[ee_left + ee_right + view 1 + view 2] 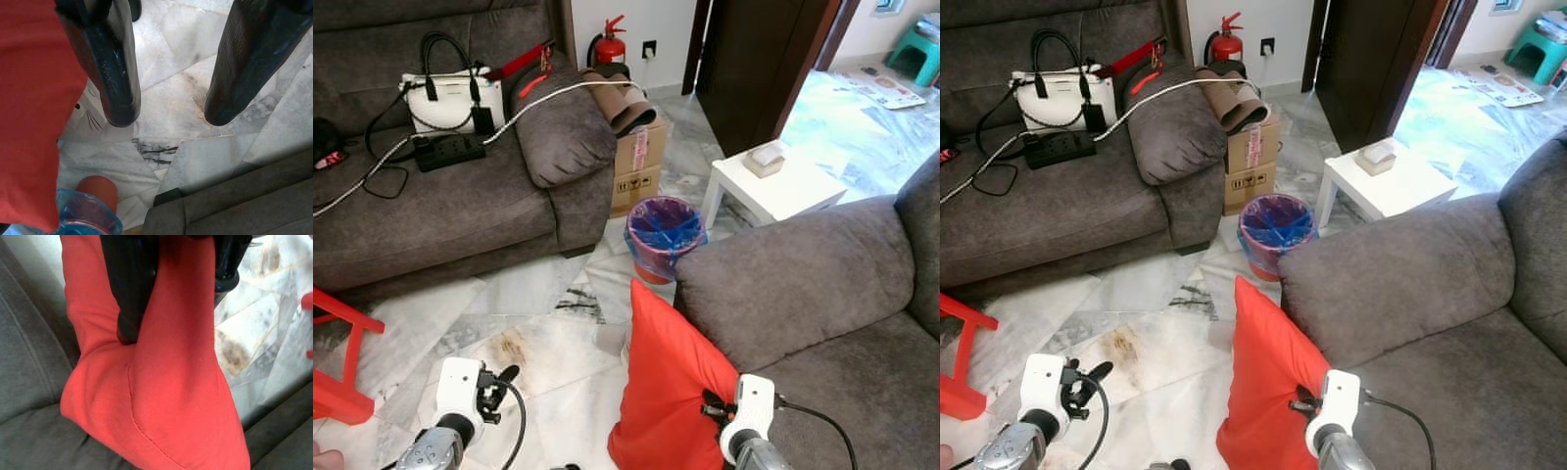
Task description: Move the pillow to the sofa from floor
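A red pillow (666,392) stands upright against the armrest of the grey sofa (803,284) on my right. Its lower end is cut off by the picture's edge. My right gripper (711,403) is shut on the pillow's right edge, and the right wrist view shows both black fingers pinching the red fabric (161,382) with grey sofa cloth close beside it. My left gripper (169,117) is open over the marble floor, to the left of the pillow, with nothing between its fingers.
A bin with a blue liner (664,235) stands just beyond the pillow. Behind it are a cardboard box (638,162) and a white side table (773,191). A second grey sofa (440,206) holds a handbag (450,98) and cables. A red stool (337,362) stands at the left.
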Robot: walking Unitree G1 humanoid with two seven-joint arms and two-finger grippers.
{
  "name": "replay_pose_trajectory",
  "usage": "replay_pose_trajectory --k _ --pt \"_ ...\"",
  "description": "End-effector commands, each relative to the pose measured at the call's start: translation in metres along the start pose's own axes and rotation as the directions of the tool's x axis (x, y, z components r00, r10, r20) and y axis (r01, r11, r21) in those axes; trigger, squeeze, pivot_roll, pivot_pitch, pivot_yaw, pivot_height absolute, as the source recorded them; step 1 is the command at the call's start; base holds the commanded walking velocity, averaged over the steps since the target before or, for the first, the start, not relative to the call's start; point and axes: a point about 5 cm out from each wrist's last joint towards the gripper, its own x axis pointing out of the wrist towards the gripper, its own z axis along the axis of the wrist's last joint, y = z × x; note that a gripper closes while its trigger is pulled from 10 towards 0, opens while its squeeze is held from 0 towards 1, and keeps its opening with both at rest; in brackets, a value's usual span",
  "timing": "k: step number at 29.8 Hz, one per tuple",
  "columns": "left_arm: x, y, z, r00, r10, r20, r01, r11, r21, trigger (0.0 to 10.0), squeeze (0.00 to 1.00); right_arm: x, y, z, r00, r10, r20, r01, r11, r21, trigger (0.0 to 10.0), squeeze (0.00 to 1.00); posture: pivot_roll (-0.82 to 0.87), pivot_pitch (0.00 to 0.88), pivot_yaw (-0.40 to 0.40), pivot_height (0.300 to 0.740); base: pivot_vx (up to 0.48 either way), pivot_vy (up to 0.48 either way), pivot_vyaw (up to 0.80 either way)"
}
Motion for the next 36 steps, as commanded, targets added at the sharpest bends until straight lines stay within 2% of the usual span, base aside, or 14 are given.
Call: replay_pose_trajectory --k 1,12,19,30,36 --pt "-0.006 0.003 -0.009 1.000 0.002 -0.028 -0.002 1.000 0.000 10.0 0.00 0.002 -0.001 0.018 0.996 0.031 0.085 -0.028 0.999 -0.042 10.0 0.00 0.19 0.133 -0.006 0.740 0.000 0.000 0.00" --pt "-0.004 -0.005 -0.010 0.999 -0.017 -0.033 0.017 1.000 -0.008 10.0 0.00 -0.003 -0.015 0.016 0.996 -0.030 0.087 0.031 0.999 -0.015 10.0 0.00 0.18 0.116 -0.004 0.740 0.000 0.000 0.00" --pt "-0.004 -0.006 -0.011 0.999 -0.023 -0.037 0.023 1.000 -0.007 10.0 0.00 -0.005 -0.014 0.005 0.998 -0.029 0.052 0.029 1.000 0.001 10.0 0.00 0.18 0.108 -0.003 0.740 0.000 0.000 -0.75" --pt "-0.005 -0.006 -0.011 0.999 -0.025 -0.031 0.024 1.000 -0.003 10.0 0.00 -0.004 -0.011 0.006 0.998 -0.018 0.059 0.018 1.000 -0.008 10.0 0.00 0.18 0.107 -0.004 0.740 0.000 0.000 -0.80" --pt "-0.005 -0.008 -0.012 0.999 -0.027 -0.031 0.026 1.000 -0.009 10.0 0.00 -0.004 -0.013 0.011 0.996 -0.022 0.085 0.023 1.000 -0.002 10.0 0.00 0.18 0.123 -0.007 0.740 0.000 0.000 0.00"
